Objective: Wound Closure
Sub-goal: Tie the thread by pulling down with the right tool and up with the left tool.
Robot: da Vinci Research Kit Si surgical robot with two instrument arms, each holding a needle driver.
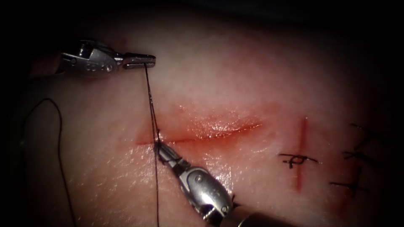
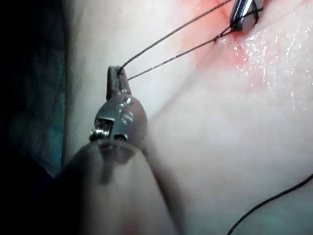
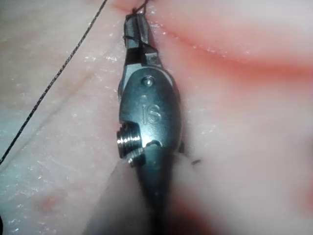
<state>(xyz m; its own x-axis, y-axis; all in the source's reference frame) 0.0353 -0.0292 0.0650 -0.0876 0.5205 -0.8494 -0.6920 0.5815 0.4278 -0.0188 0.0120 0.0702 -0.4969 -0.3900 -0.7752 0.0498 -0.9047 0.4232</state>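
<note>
My left end effector [image 1: 145, 61] grips two thread [image 1: 150, 98] strands above the cut [image 1: 202, 132]; my right end effector [image 1: 160, 147] pinches thread at the cut's left end.

We see the left tool [image 2: 117, 78] with its jaws closed on the thread [image 2: 166, 58]; two strands run taut from it across the pale tissue [image 2: 220, 147] to the right tool's tip [image 2: 243, 14] beside the red fluid [image 2: 215, 29]; another strand curves nearby.
</note>
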